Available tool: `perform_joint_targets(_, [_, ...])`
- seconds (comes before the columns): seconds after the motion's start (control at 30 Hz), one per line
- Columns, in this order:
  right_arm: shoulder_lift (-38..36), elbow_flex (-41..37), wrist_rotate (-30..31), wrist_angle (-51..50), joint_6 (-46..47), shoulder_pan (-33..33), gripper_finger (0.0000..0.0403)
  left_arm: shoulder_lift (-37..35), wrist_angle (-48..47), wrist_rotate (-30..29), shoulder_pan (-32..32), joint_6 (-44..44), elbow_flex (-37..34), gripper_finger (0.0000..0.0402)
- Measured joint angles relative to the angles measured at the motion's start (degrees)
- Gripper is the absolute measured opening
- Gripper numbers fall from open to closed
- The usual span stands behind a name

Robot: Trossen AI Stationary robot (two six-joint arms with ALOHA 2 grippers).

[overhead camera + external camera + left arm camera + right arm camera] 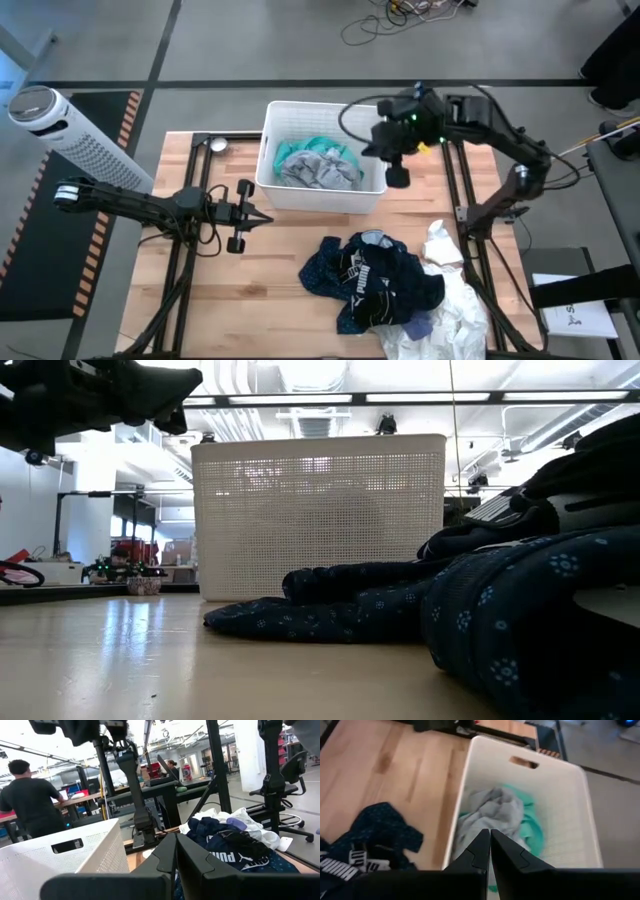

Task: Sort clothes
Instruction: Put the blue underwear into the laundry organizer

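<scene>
We see a rigid white perforated basket (322, 195) on the wooden tabletop (200, 290), holding a crumpled grey garment (318, 168) over a teal one (325, 146). The right end effector (396, 178), fingers pressed together and empty, hangs at the basket's corner, just beside those two. The soft heap of navy printed (375, 280) and white (455, 310) clothes lies well apart from the left end effector (268, 217), likewise pressed together and empty.

Counter (270, 250): pale wood planks, smooth, with a slight sheen in the low view. Basket (275, 190): white plastic, matt, walls finely perforated. Grey garment (318, 170) and teal garment (325, 146): soft, crumpled cloth. Navy garment (375, 275): matt cloth with white print. White pieces (455, 310): thin, wrinkled cloth.
</scene>
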Motion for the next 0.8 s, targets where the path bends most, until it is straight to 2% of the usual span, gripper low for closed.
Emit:
perform_joint_targets(0.2, [-6.38,-17.21,-0.11,10.95,1.40,3.55,0.0000,-0.02,0.11,0.00,0.00,0.33,0.00,0.0000])
perform_joint_targets(0.33, [-10.06,-28.42,-5.18,20.87,5.91,6.19,0.0000,-0.02,0.17,-0.02,0.00,0.42,0.00,0.0000])
perform_joint_targets(0.47, [-13.63,-38.46,-5.92,29.24,8.13,11.06,0.0000,-0.02,0.21,-0.02,0.00,0.91,0.00,0.0000])
perform_joint_targets(0.7, [-16.53,-48.86,-4.83,31.56,19.65,19.35,0.0000,-0.01,0.20,-1.58,0.00,1.99,-0.01,0.0000])
perform_joint_targets(0.8, [-16.61,-51.07,-1.39,31.53,25.44,23.47,0.0000,-0.02,0.33,-1.64,0.02,2.01,-0.02,0.0000])
